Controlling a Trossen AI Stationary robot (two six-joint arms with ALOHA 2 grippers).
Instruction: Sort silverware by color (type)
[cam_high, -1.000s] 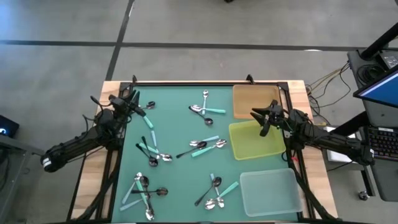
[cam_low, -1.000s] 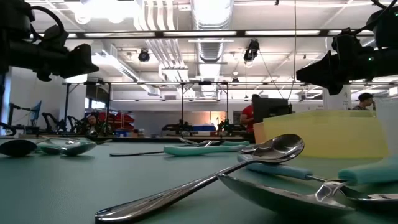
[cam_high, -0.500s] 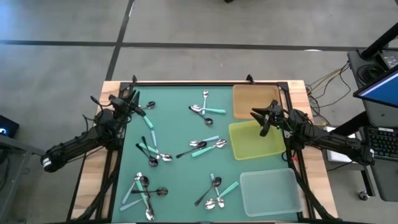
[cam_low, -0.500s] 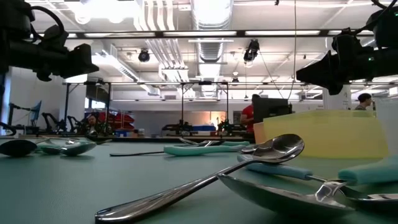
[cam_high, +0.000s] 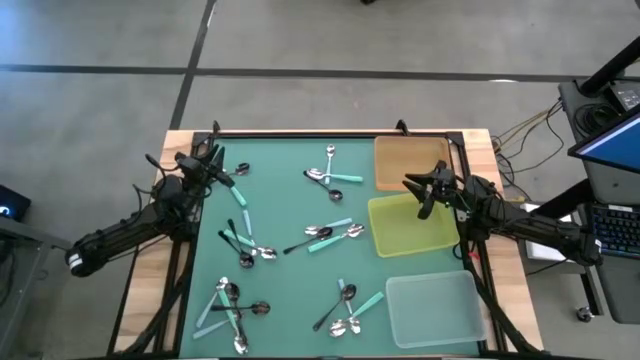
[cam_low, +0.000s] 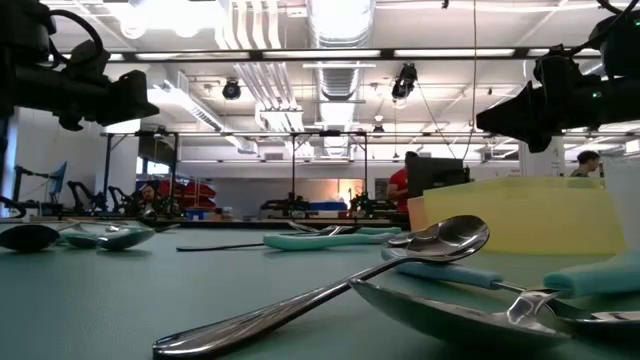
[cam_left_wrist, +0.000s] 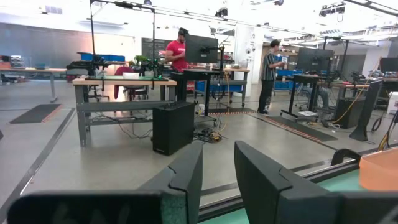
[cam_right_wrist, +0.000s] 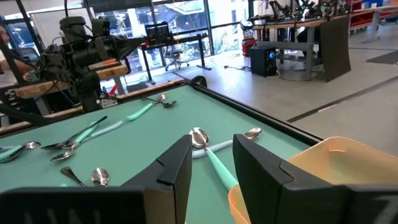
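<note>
High view: spoons (cam_high: 322, 239) scattered in small heaps across the green table (cam_high: 290, 290), none in any tray. Three trays down the right side: brown tray (cam_high: 410, 162), yellow tray (cam_high: 412, 224), clear tray (cam_high: 434, 310). Left pincer (cam_high: 210, 162) raised at the far left corner; right pincer (cam_high: 418, 189) over the near edge of the brown tray, above the yellow one. Nothing carried by either.

Low view: a silver spoon (cam_low: 330, 288) lying close to the lens, teal handles beside it, both arms dark shapes overhead (well clear of the mat).

Left wrist view: two dark fingers (cam_left_wrist: 186, 177) slightly apart, empty, aimed at the room beyond the table edge.

Right wrist view: fingers (cam_right_wrist: 177, 167) slightly apart and empty, a teal-handled spoon (cam_right_wrist: 208, 152) just ahead.

Sorting seemingly not begun. Best to single out a spoon lying free of its heap, come down across the handle rather than the bowl, and widen the gap first.
</note>
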